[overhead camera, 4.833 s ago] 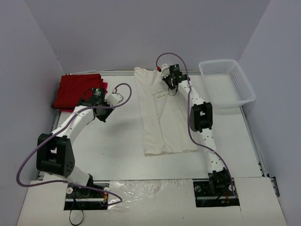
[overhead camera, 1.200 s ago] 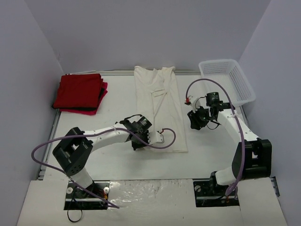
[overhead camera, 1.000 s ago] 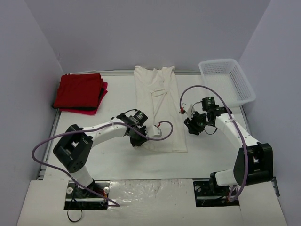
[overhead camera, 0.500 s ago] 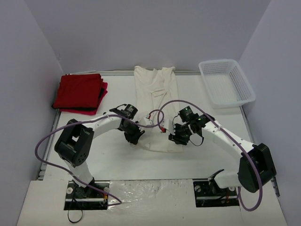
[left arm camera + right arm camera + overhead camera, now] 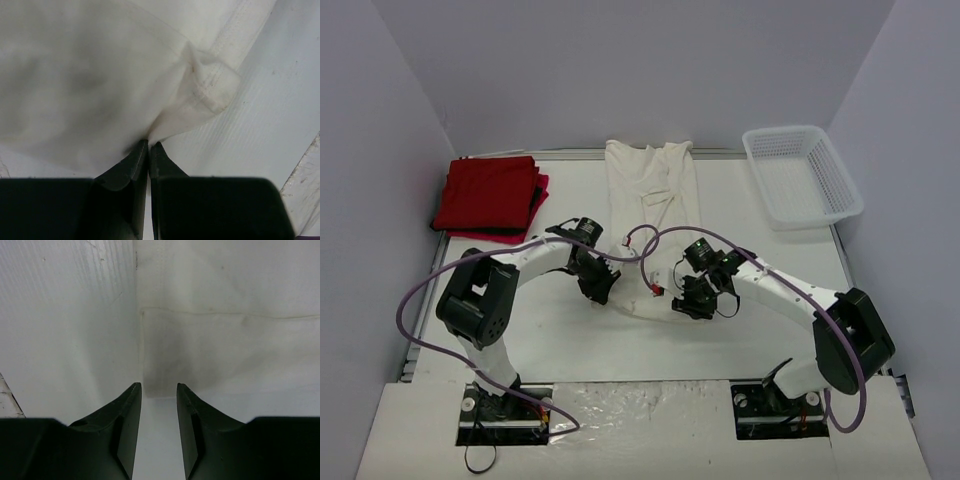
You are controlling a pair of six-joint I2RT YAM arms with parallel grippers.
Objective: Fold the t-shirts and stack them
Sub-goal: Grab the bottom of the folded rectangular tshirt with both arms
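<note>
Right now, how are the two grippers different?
The left gripper is shut, pinching the white shirt at its corner; the right gripper is open, holding nothing. Cloth bunches up at the left one but lies flat before the right one. Both sit at the shirt's near end.

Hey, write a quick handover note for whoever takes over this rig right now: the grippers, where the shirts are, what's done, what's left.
Left gripper: shut on the near-left hem corner of the cream shirt.
Right gripper: open at the shirt's near-right corner, holding nothing.
Red shirts: folded and stacked at the far left.
Basket: far right, nothing visible in it.
Done: cream shirt lies as a long narrow strip mid-table.
Left: probably grip the right corner, fold the near end away from the arms, then set the shirt on the red stack.
</note>
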